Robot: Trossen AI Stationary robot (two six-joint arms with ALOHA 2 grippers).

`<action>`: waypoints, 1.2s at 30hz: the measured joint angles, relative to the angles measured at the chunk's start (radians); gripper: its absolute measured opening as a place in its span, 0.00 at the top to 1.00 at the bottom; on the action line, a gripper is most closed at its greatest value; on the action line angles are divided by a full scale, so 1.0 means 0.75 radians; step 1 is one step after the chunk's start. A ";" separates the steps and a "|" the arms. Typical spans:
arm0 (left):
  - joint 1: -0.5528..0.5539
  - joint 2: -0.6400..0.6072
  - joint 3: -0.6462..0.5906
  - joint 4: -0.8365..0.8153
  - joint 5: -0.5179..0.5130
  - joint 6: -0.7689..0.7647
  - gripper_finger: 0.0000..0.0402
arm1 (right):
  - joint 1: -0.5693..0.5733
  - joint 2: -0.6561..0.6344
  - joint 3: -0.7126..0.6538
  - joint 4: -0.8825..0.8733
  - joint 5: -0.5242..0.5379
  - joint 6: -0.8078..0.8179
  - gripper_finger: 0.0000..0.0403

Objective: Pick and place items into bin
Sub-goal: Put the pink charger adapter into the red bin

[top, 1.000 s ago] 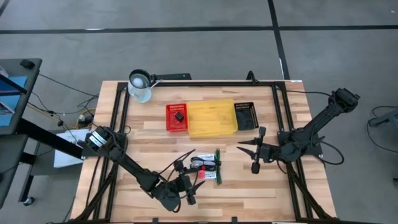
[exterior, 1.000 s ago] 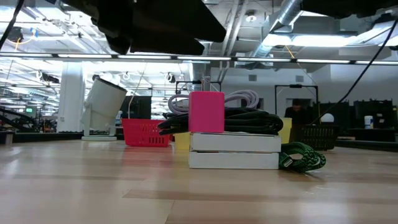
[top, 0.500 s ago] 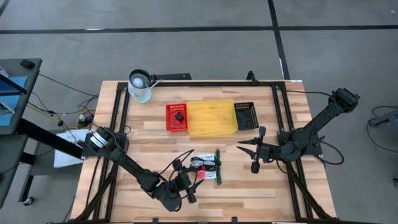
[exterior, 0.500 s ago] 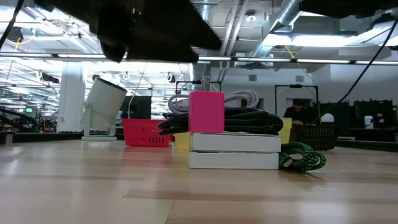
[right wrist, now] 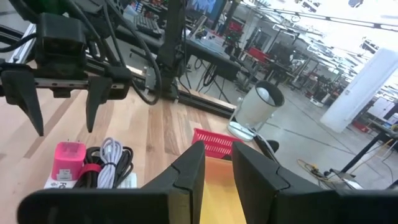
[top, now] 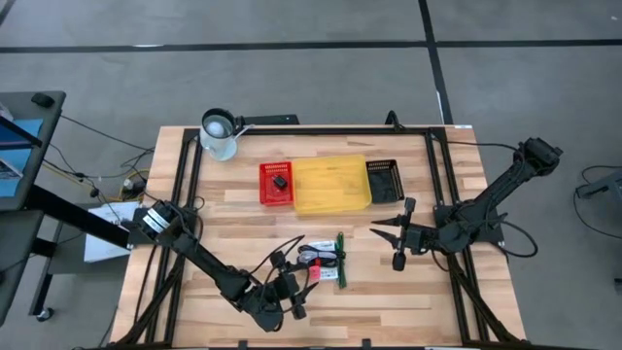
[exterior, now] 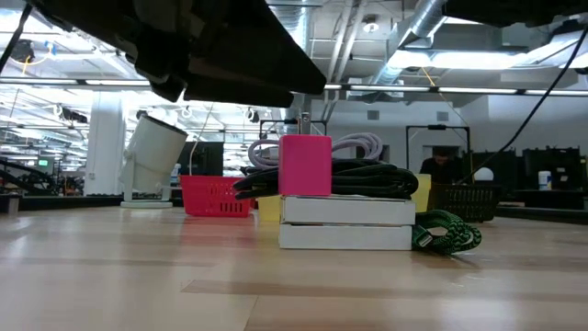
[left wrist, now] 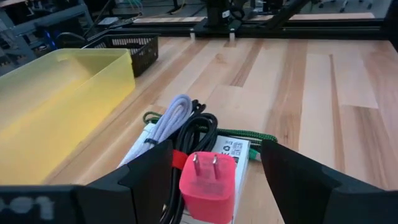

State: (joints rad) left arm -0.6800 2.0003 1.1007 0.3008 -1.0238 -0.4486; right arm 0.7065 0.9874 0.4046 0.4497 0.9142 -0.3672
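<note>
Looking at a left gripper [right wrist: 64, 124] hovering low near the front edge of the surface [top: 408, 292], jaws wide apart and empty, aimed straight at the pile in the middle of the front half. Seems like lining up for the pink plug [left wrist: 207, 184], sitting prongs-up on top of the stack.

To do this bit well, probably:
- keep one jaw each side of the plug body and go square on the flat sides, not the prongs
- come down far enough to miss the black cable [left wrist: 198, 132] coiled beside it
- lift slowly, since plug and cable look tied by a red band and may drag the white cable [left wrist: 169, 118] along
- then carry back to the row of bins behind the pile

Right gripper [right wrist: 219, 149] parked over the right side of the surface, jaws only a little apart, holding nothing.

Count, as far as visible:
- 1 pink plug, 1 black cable, 1 white cable, 1 green cord [exterior: 446, 232]
- 2 white packets [exterior: 346, 223], stacked under it all
- 3 bins: red [top: 276, 184], yellow [top: 332, 184], black [top: 385, 181]
- 1 small black piece [top: 280, 181], already in the red bin
- 1 lamp [top: 219, 133], back-left corner
</note>
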 joint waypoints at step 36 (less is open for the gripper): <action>0.055 -0.006 0.000 -0.030 0.100 0.156 0.41 | 0.000 0.000 0.000 0.001 0.000 -0.001 0.81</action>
State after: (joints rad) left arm -0.6388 1.9961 1.1007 0.2783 -0.9485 -0.3320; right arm 0.7066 0.9874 0.4045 0.4508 0.9142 -0.3676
